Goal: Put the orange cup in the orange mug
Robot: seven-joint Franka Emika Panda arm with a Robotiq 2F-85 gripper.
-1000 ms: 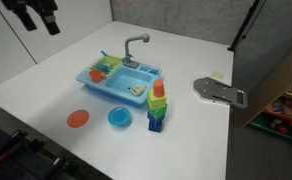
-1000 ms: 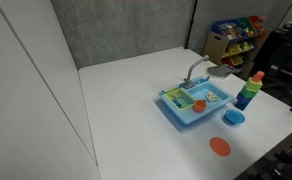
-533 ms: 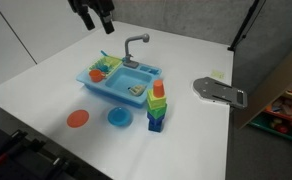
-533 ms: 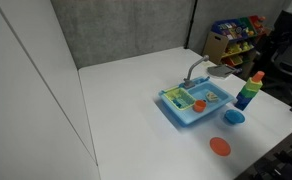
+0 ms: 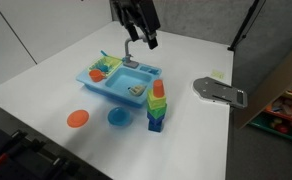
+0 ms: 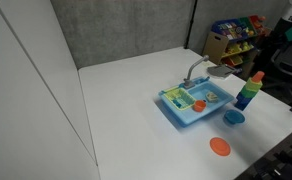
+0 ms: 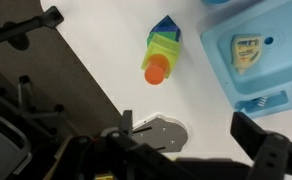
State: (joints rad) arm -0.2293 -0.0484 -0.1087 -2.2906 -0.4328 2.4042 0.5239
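While hanging high beside the toy sink, near the cup stack: claw spread wide, holding nothing, fingers far apart at the edges of the wrist view. Orange cup topmost on a stack of cups, resting on a yellow cup, on the white bench just beside the sink's basin end. Orange mug inside the sink, in the compartment away from the stack. Orange plate and blue bowl on the bench near the sink's long side.
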